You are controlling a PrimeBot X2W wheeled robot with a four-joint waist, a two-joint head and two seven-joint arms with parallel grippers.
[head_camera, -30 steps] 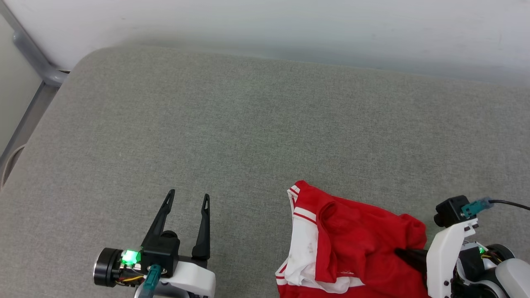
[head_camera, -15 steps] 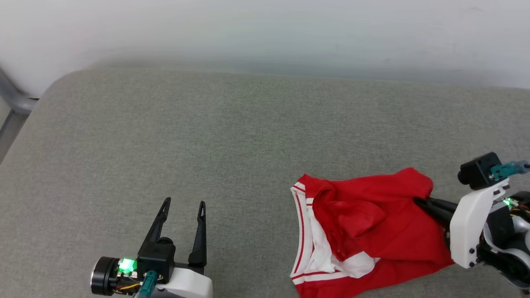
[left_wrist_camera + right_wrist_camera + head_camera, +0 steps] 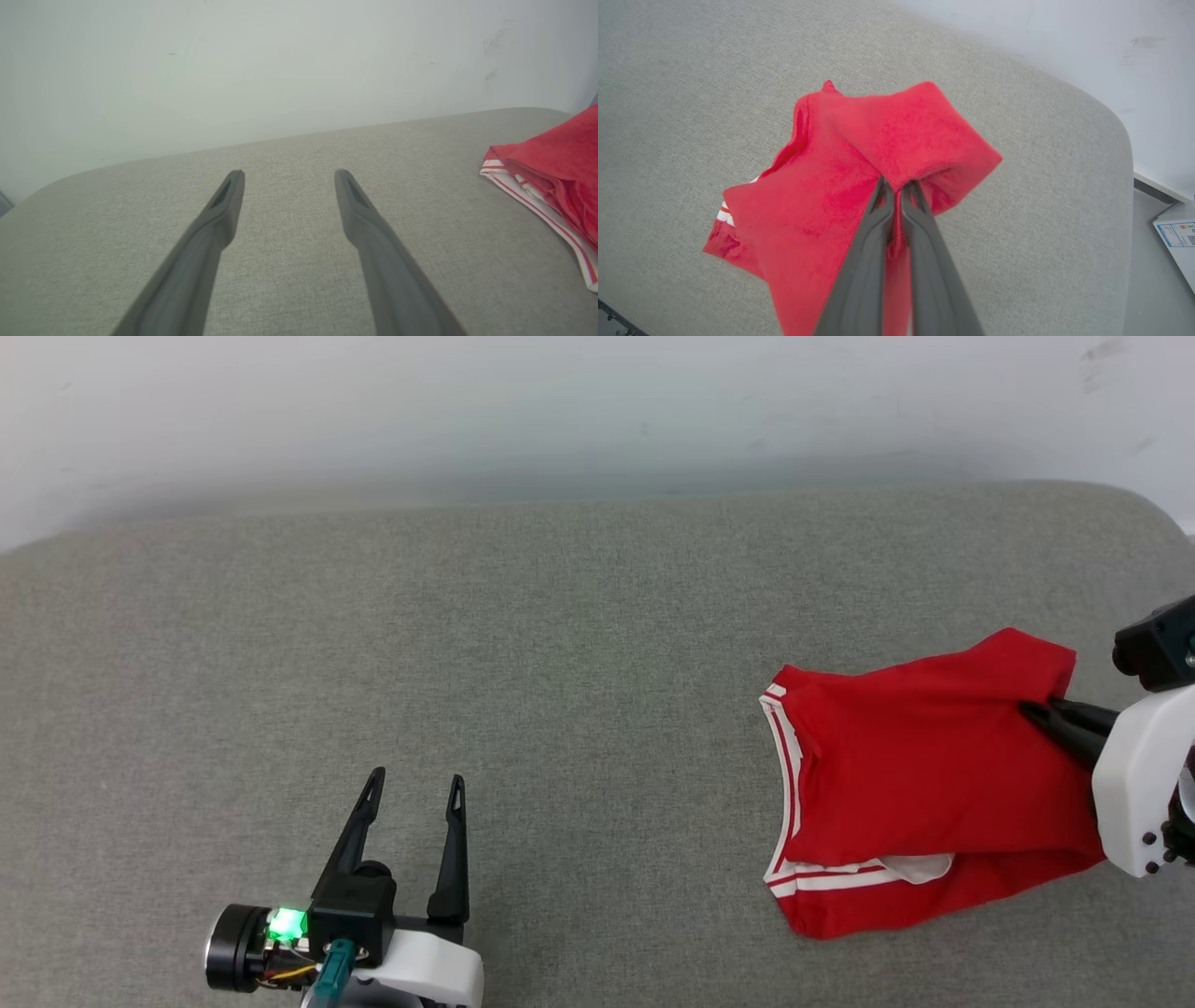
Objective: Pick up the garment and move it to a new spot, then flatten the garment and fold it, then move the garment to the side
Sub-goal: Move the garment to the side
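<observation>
Pinching garment (image 3: pixel 924 793) at its right corner with right gripper (image 3: pixel 1032 709), jaws together on cloth. Draped on right side of gray cushion (image 3: pixel 560 663), long axis left-right, well apart from left gripper (image 3: pixel 416 777), jaws spread, empty. Closer to right arm.
</observation>
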